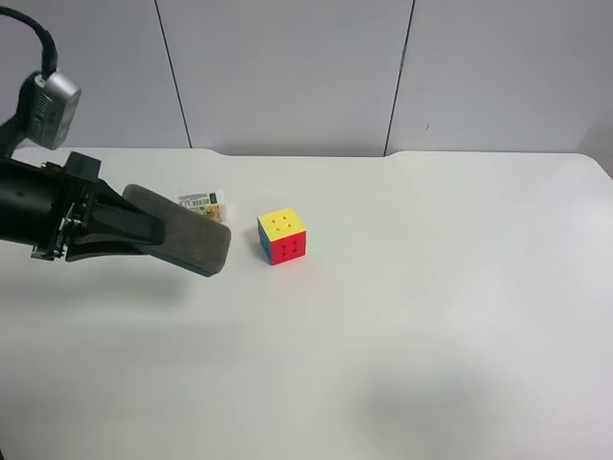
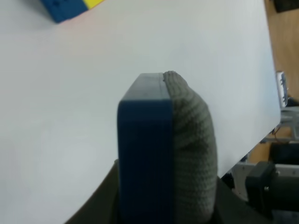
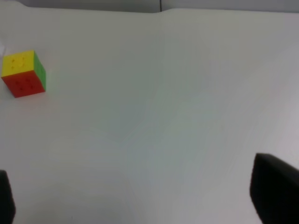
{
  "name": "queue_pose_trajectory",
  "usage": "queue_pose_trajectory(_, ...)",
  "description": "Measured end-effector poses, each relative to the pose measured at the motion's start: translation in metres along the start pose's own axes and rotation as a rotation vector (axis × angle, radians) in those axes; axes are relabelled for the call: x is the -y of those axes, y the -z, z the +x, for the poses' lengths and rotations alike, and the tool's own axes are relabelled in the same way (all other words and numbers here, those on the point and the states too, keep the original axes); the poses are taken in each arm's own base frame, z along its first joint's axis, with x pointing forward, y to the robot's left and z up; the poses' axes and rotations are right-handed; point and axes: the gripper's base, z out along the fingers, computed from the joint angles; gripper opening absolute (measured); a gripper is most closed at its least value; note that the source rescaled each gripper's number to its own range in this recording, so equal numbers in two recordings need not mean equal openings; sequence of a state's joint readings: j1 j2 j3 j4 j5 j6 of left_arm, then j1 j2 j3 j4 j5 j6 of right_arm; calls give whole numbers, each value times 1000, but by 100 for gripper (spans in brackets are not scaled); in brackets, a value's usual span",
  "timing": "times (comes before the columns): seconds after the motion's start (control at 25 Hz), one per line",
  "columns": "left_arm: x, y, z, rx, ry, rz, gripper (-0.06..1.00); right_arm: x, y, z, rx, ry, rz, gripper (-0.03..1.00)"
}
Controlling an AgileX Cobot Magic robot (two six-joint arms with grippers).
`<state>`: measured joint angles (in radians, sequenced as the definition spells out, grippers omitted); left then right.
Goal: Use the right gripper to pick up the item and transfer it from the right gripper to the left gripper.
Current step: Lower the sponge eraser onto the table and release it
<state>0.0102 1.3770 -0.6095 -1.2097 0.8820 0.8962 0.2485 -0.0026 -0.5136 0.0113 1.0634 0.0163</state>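
Note:
The item, a flat eraser (image 1: 196,240) with a dark grey felt top and blue base, is held above the white table by the arm at the exterior high view's left. The left wrist view shows it edge-on (image 2: 163,149), clamped between the black fingers (image 2: 100,205), so this is my left gripper (image 1: 153,235), shut on it. My right gripper (image 3: 140,200) is open and empty over bare table, with only its black fingertips (image 3: 273,191) showing. It is out of the exterior high view.
A multicoloured puzzle cube (image 1: 282,236) stands on the white table (image 1: 431,316) just right of the held eraser. It also shows in the right wrist view (image 3: 23,73) and the left wrist view (image 2: 70,7). A small white labelled packet (image 1: 203,203) lies behind the eraser.

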Motion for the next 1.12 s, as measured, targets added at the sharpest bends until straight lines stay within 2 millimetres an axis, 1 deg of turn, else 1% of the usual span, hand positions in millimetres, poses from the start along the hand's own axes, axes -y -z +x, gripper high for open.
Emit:
queue_pose_trajectory(0.32, -38, -31, 1, -97, 39, -68, 0, 0, 0, 0, 0, 0, 0, 99)
queue_pose_trajectory(0.44, -48, -38, -3, -107, 41, -98, 0, 0, 0, 0, 0, 0, 0, 99)
queue_pose_trajectory(0.68, -61, -49, -19, -103, 47, -130, 0, 0, 0, 0, 0, 0, 0, 99)
queue_pose_trajectory(0.92, -71, -52, -22, -88, 33, -195, 0, 0, 0, 0, 0, -1, 0, 99)
queue_pose_trajectory(1.12, -74, -52, -22, -97, -16, -230, 0, 0, 0, 0, 0, -1, 0, 99)
